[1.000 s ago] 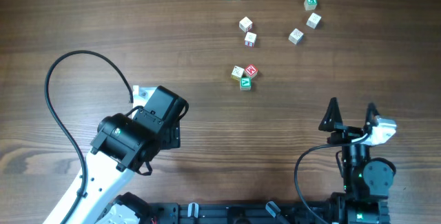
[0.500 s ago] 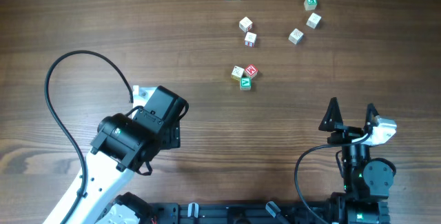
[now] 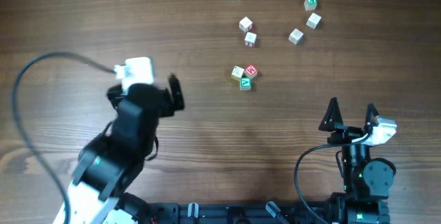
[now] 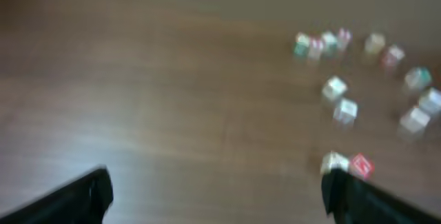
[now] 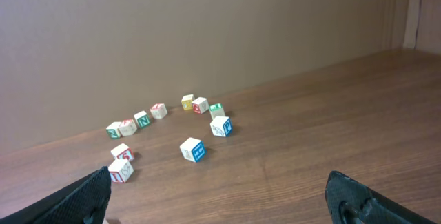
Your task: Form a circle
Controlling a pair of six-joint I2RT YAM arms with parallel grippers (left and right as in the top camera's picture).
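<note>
Overhead: dark wood-grain table (image 3: 83, 17), matte, grain running left to right, no cloth or mat. Lettered blocks (image 3: 245, 24) all in the far part, right of centre: ragged arc along the top and down the right side, two loose ones inside it, three-block cluster (image 3: 245, 82) touching each other on the side nearer the arms. Arc open on the near-left, not a closed circle. Left hand (image 3: 143, 92) over the left half of the table, motion-blurred, jaws spread wide, nothing gripped, well apart from the blocks. Right hand (image 3: 352, 112) at the near-right edge, fingers fully apart, empty.

Left wrist: badly blurred. Brown table filling most of the frame. Blocks as pale smudges upper right. Black fingertips (image 4: 83, 193) in both lower corners, wide gap, only bare wood between.

Right wrist: sharp. Table running back to a plain brown wall (image 5: 207, 31), lighter vertical trim (image 5: 413, 10) at the far right. Blocks left of centre, near the foot of the wall, in a loose open ring. Fingertips at both lower corners, far apart, holding nothing.
</note>
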